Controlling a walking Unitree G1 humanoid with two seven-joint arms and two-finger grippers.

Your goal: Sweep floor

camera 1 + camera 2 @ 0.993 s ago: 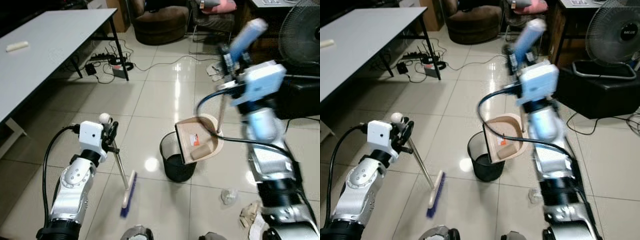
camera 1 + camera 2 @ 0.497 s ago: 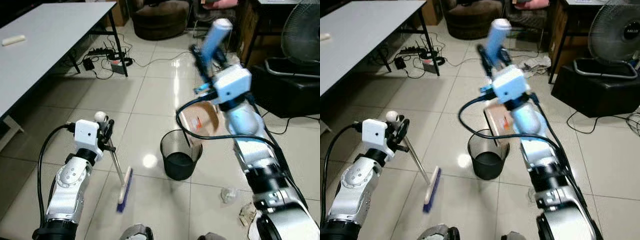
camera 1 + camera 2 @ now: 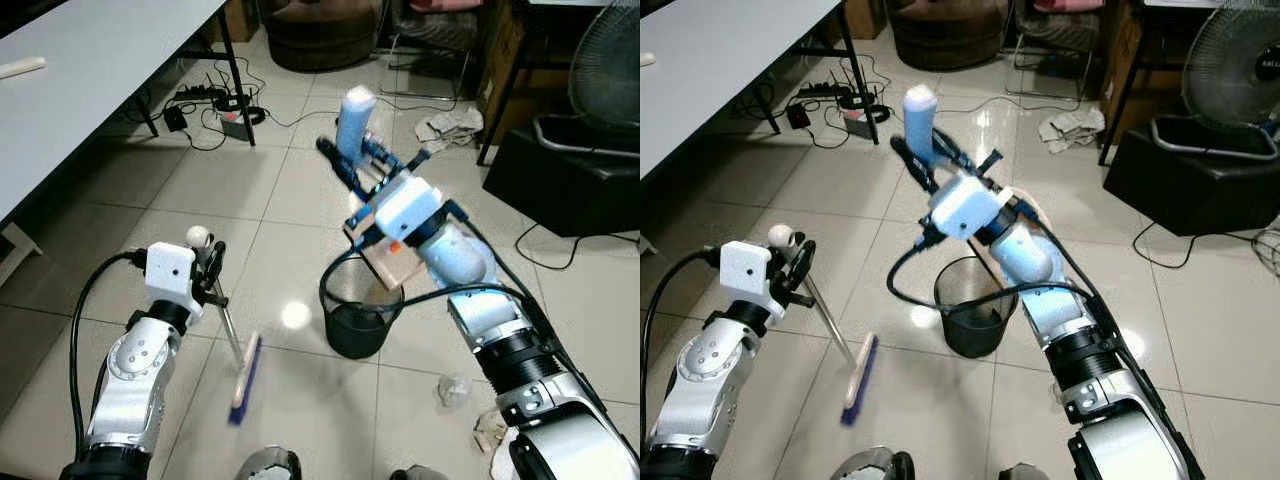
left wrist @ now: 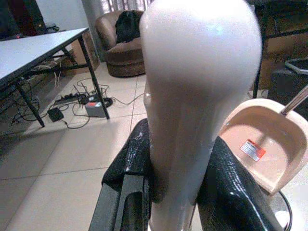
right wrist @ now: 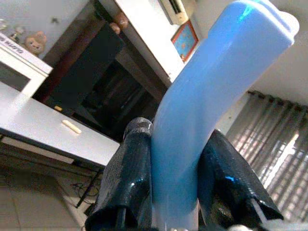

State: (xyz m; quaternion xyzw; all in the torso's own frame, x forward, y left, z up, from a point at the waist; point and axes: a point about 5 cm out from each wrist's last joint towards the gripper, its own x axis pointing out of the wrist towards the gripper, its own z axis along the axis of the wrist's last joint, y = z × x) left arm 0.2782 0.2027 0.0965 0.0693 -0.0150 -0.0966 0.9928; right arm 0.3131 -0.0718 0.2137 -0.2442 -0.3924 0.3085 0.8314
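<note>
- Dustpan [image 3: 395,262] tipped steeply over the rim of the black wastebasket [image 3: 357,318], held by its blue handle [image 3: 353,122]; right gripper [image 5: 168,192] clamped on that handle.
- Broom [image 3: 243,366] head rests on the floor tiles beside the bin; left gripper [image 4: 168,187] clamped on its white handle top.
- Step looks like emptying the pan.
- Crumpled litter [image 3: 455,390] lies on the floor near the bin; next likely: lower the pan, sweep that in.
</note>
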